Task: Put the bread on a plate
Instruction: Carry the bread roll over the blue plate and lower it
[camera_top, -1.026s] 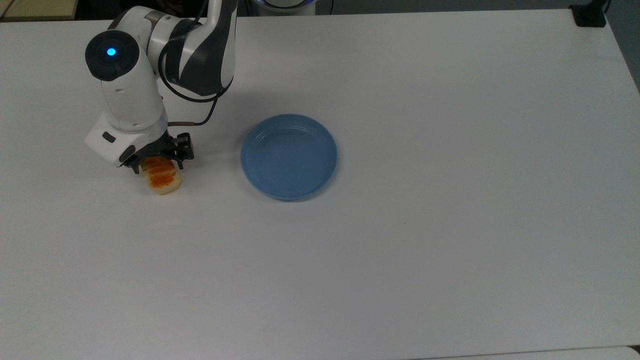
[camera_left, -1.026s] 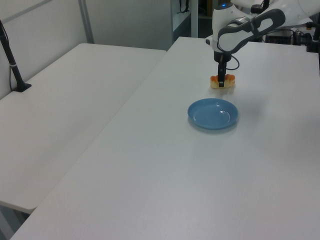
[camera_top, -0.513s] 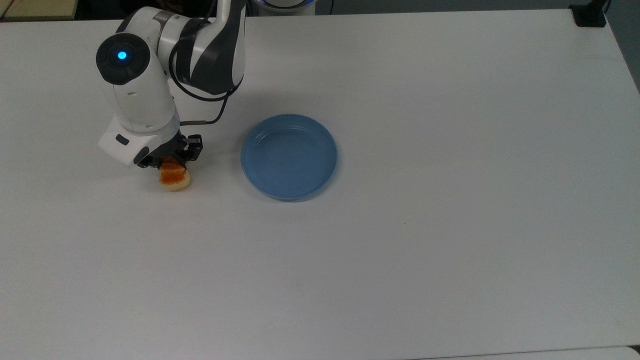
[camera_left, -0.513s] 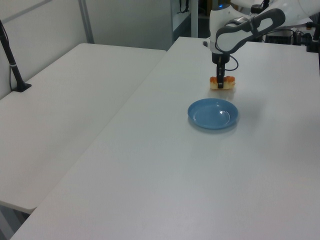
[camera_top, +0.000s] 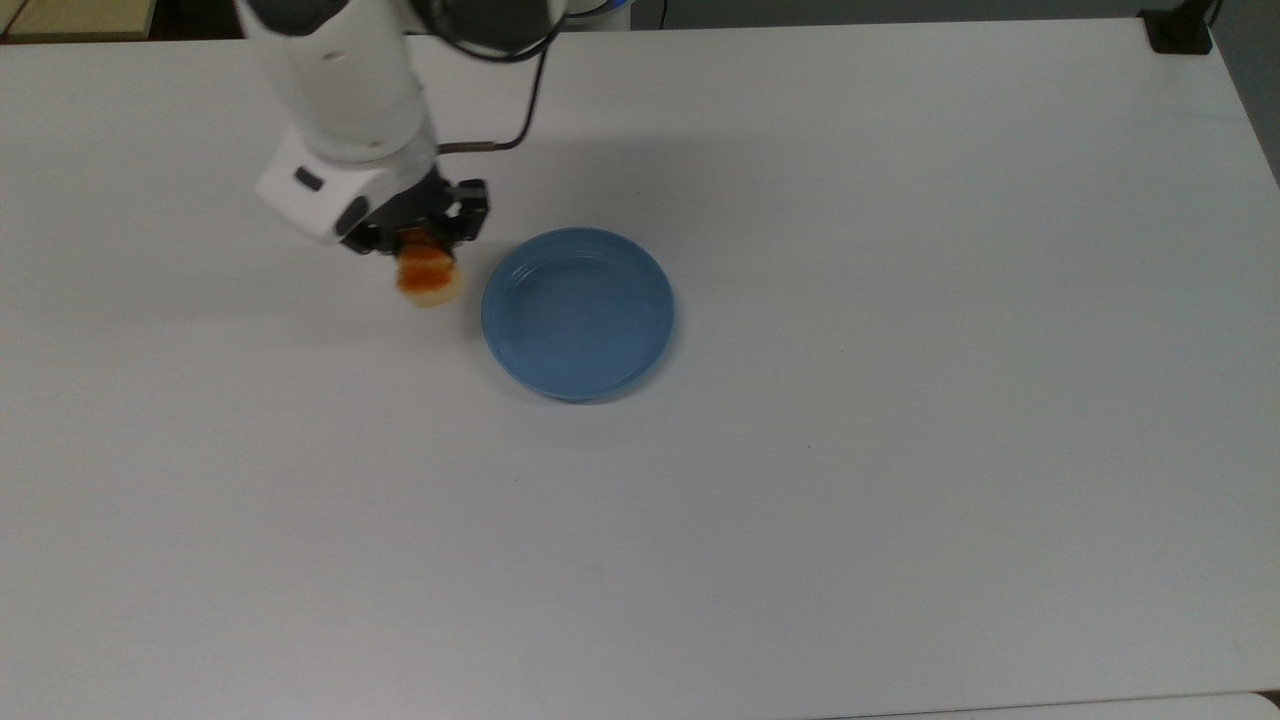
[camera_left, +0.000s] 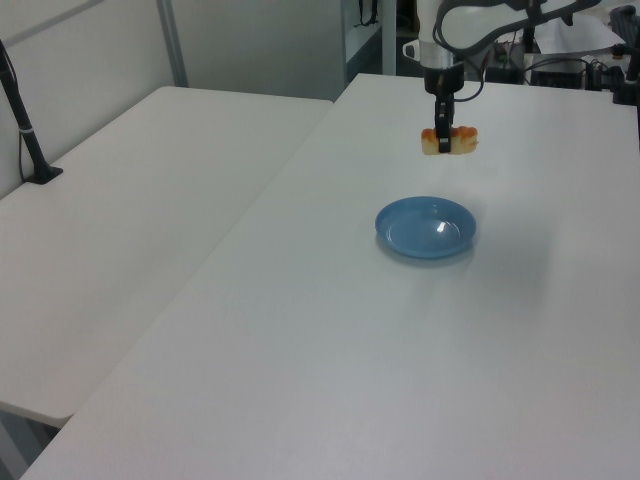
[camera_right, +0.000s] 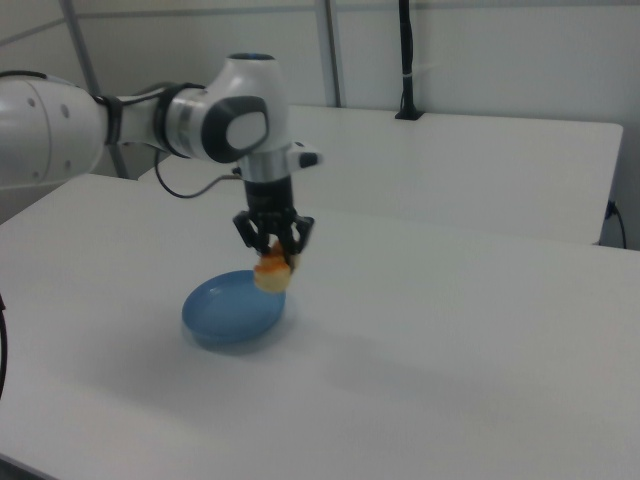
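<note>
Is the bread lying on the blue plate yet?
No, the bread hangs in the gripper above the table, and the plate holds nothing.

White tables in a pale-walled room.
You see a white table (camera_top: 900, 500); in the left view a second white table (camera_left: 140, 200) adjoins at 9 o'clock, a black post (camera_left: 25, 130) clamped on it, a pale wall (camera_left: 260, 40) at 12 o'clock.

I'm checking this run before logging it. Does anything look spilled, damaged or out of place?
Nothing stands out. The claw holds the bread clear of the white table, beside the light-blue plate, on the top view's left. The plate lies flat and holds nothing, with no crumbs or spills visible.
</note>
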